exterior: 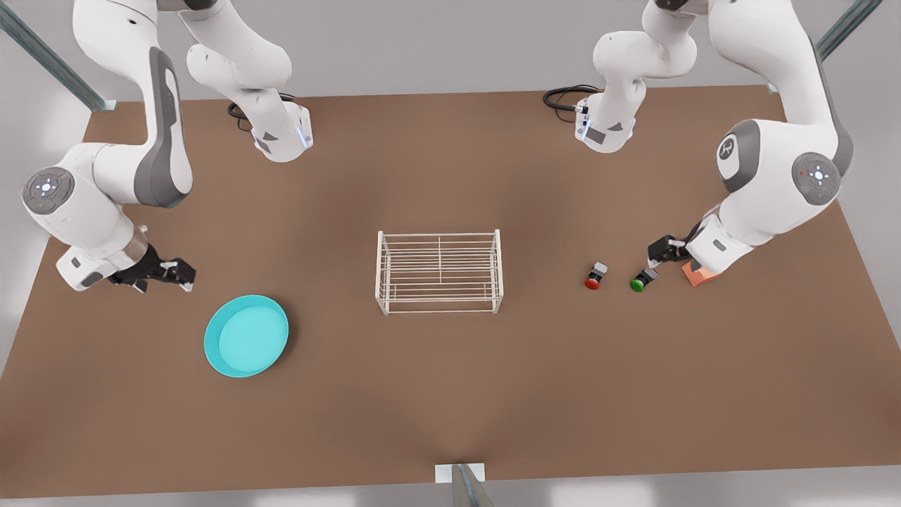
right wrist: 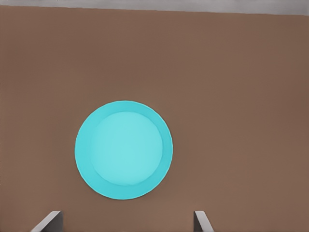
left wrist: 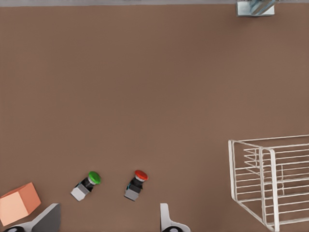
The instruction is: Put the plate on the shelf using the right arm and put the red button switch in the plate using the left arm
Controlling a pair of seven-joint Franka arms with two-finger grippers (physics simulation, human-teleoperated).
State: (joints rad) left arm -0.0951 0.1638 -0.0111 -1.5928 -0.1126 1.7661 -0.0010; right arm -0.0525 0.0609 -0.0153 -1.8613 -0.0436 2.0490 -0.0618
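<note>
The turquoise plate point(exterior: 246, 336) lies flat on the brown table at the front view's left, and it is centred in the right wrist view point(right wrist: 123, 150). My right gripper point(exterior: 171, 274) hovers just behind it, open point(right wrist: 125, 223), holding nothing. The white wire shelf point(exterior: 440, 236) stands mid-table, seen also from the left wrist point(left wrist: 263, 179). The red button switch point(exterior: 595, 277) lies on its side at the front view's right point(left wrist: 136, 183). My left gripper point(exterior: 654, 262) hangs open point(left wrist: 107, 222) above the table beside the two buttons, apart from the red one.
A green-capped button point(exterior: 642, 279) point(left wrist: 87, 184) lies right beside the red one, almost under my left gripper. An orange cube point(exterior: 700, 276) point(left wrist: 18, 203) sits partly hidden under the left arm's wrist. Both arm bases stand at the table's far edge.
</note>
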